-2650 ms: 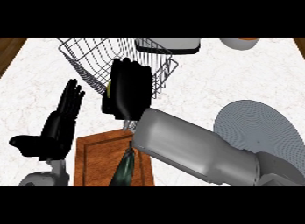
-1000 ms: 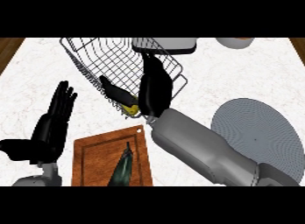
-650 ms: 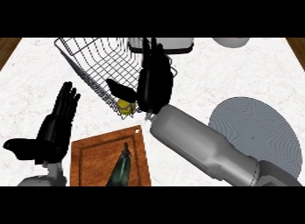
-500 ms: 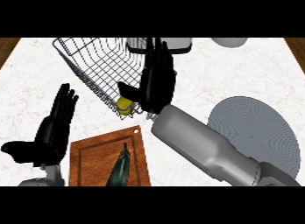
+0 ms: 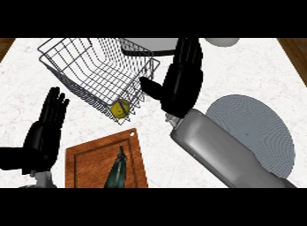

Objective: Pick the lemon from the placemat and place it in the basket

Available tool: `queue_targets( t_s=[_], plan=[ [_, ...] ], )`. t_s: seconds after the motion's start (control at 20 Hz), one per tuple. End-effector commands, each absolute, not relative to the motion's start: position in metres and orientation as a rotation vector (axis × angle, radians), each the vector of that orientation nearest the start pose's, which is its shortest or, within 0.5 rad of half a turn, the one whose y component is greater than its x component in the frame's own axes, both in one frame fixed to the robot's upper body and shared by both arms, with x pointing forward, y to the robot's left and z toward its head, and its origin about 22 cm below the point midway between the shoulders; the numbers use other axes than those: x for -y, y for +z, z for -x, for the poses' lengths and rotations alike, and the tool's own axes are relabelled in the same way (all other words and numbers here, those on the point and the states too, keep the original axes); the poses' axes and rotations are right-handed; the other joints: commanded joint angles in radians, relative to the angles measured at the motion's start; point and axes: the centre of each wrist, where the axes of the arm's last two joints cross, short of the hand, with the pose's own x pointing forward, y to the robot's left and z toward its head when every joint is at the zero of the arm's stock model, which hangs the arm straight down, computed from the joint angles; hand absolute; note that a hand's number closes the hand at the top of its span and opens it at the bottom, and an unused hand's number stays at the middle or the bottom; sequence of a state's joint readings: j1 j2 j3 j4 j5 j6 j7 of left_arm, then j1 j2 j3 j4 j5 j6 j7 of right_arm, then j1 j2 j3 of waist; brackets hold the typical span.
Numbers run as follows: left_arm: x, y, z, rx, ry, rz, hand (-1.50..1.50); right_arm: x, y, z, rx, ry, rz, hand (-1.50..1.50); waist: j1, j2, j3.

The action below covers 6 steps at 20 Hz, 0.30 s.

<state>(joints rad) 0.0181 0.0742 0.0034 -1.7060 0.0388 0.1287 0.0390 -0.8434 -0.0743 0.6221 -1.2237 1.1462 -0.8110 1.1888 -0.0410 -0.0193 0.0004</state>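
Readable text: none anywhere in the head view.
Labels and brands: none on the silver wire basket (image 5: pixel 94 75), the brown wooden cutting board (image 5: pixel 91 161) or the round grey placemat (image 5: pixel 257 132).
Numbers and signs: none on the white marble counter (image 5: pixel 247 66) or on either black hand.

Lemon (image 5: pixel 120 108) inside wire basket (image 5: pixel 84 75), right hand (image 5: pixel 180 79) open beside it, left hand (image 5: pixel 44 132) resting open

Lemon (image 5: pixel 120 107) in basket (image 5: pixel 84 70); placemat (image 5: pixel 257 132) to its right.
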Motion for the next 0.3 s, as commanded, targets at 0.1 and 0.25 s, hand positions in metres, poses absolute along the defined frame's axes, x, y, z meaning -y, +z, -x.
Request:
queue_targets(
  t_s=[0.1, 0.25],
  plan=[
    [-0.255, 0.026, -0.239, 1.649, 0.093, -0.124, 0.00, 0.058, 0.127, -0.265, 1.702, 0.008, 0.962, -1.50, -0.003, 0.006, 0.000],
    [-0.245, 0.033, -0.238, 1.650, 0.077, -0.123, 0.00, 0.081, 0.149, -0.238, 1.739, -0.010, 0.939, -1.50, 0.010, 0.009, 0.000]
  ],
)
